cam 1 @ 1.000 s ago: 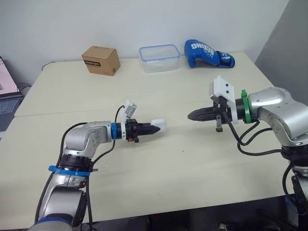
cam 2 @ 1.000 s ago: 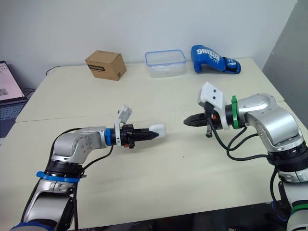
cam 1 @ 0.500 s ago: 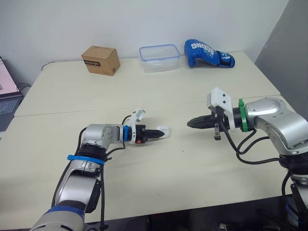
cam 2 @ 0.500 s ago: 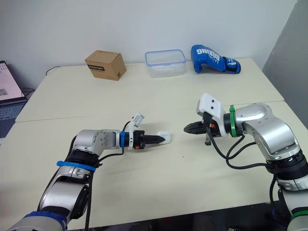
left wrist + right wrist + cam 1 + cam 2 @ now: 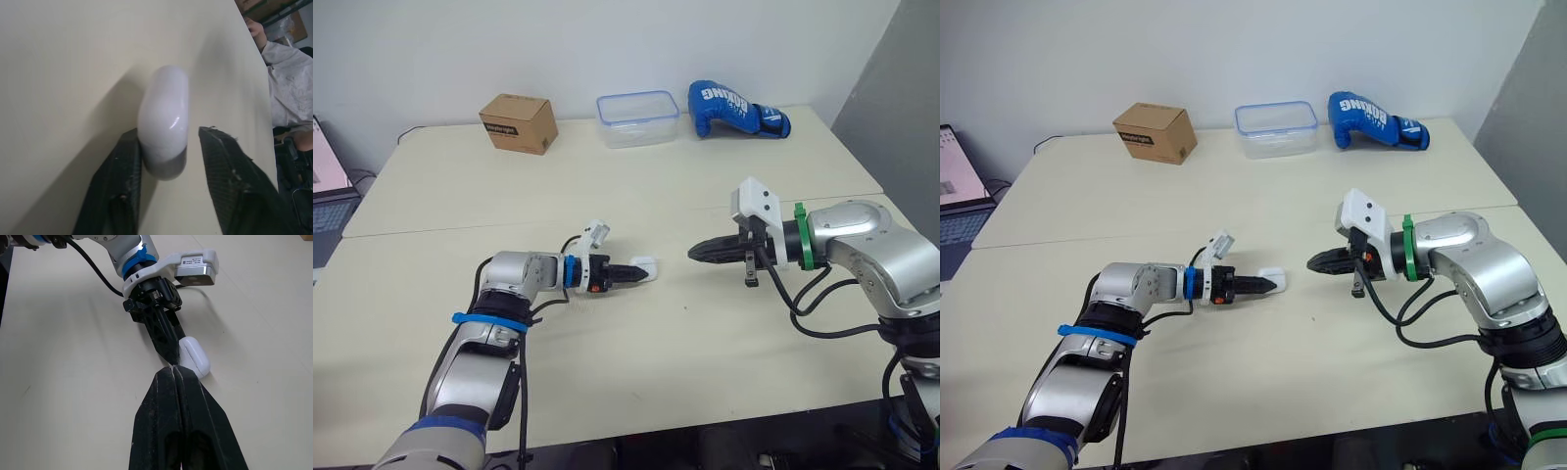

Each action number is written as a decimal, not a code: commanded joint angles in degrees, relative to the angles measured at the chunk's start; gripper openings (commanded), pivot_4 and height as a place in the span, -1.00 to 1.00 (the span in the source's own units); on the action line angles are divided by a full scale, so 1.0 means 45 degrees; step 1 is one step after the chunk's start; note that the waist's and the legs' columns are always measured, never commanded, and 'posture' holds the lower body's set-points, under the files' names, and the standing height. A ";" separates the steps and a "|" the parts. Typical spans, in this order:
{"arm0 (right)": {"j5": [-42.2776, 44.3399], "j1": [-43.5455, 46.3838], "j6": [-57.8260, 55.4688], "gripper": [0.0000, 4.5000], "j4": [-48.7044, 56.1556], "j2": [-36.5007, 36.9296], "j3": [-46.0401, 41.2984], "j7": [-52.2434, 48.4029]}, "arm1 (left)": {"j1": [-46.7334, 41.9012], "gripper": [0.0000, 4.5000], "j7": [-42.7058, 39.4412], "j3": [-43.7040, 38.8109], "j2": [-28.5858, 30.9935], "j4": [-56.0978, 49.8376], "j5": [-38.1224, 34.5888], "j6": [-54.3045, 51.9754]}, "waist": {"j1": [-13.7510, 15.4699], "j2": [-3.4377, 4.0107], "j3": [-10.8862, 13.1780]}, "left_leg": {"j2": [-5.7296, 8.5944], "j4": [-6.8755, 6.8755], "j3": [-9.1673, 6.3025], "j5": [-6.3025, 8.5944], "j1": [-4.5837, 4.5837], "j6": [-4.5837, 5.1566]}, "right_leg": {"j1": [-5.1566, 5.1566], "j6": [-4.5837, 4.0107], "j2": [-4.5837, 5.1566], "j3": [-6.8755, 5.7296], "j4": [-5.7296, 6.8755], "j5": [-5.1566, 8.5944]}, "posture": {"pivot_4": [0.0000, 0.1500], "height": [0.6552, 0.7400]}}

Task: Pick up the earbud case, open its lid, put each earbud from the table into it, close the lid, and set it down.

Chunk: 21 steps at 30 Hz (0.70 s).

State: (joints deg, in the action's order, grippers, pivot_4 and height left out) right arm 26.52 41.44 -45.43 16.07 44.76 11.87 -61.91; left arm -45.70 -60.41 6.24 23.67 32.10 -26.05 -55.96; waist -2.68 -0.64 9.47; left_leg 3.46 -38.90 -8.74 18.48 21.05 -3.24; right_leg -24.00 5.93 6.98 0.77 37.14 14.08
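The white earbud case [image 5: 647,264] lies on the cream table [image 5: 636,343], lid closed, near the centre. My left gripper [image 5: 634,271] reaches in low from the left with its fingers on either side of the case's near end. In the left wrist view the case [image 5: 164,117] touches one finger [image 5: 122,166], while a gap separates it from the other, so this gripper is open. My right gripper [image 5: 696,253] hovers just right of the case, pointing at it, shut and holding nothing. From the right wrist its tips [image 5: 173,370] sit close to the case [image 5: 194,357].
Along the table's far edge stand a cardboard box [image 5: 519,122], a clear plastic container with a blue rim [image 5: 638,117] and a blue boxing glove [image 5: 736,108]. A laptop [image 5: 328,196] shows at the left edge. A person's white sleeve [image 5: 288,88] appears beyond the table.
My left arm has lowered the case from the air onto the table and its fingers have loosened. My right gripper has dropped lower and moved slightly left toward the case.
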 commanded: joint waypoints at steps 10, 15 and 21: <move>-0.0081 -0.0215 0.0583 -1.00 -0.0123 -0.0042 -0.0370 -0.0076 | 0.1125 0.27 -0.0065 0.0403 0.2332 -0.0869 0.0859 0.0235 | -0.0201 0.0003 -0.0004 | -0.0016 0.0009 0.0003 0.0000 -0.0053 0.0000 | 0.0037 0.0000 -0.0011 0.0007 0.0007 0.0000 | 1.00 0.78; -0.0185 -0.0304 0.0810 -1.00 -0.0340 -0.0121 -0.0359 -0.0065 | 0.2055 0.27 -0.0200 0.0123 0.3409 -0.2131 0.0454 -0.0103 | -0.0215 0.0007 -0.0007 | -0.0018 0.0012 0.0007 0.0000 -0.0052 0.0000 | 0.0026 0.0000 -0.0011 0.0013 0.0011 0.0000 | 1.00 0.78; -0.0176 -0.0395 0.0919 -1.00 -0.0391 -0.0151 -0.0398 -0.0019 | 0.3905 0.27 0.0149 -0.1287 0.4377 -0.4248 -0.0196 -0.0009 | -0.0233 0.0010 -0.0008 | -0.0023 0.0025 0.0015 0.0001 -0.0046 0.0001 | -0.0001 0.0000 -0.0011 0.0033 0.0010 0.0000 | 1.00 0.78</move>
State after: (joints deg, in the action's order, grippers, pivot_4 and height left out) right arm 25.81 39.36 -42.26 13.21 44.01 11.89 -62.11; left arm -30.82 -61.57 2.30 41.54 14.25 -27.20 -54.77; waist -3.72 -0.60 9.43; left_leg 3.36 -38.78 -8.68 18.48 20.85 -3.23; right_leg -24.02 5.93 6.93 0.94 37.18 14.09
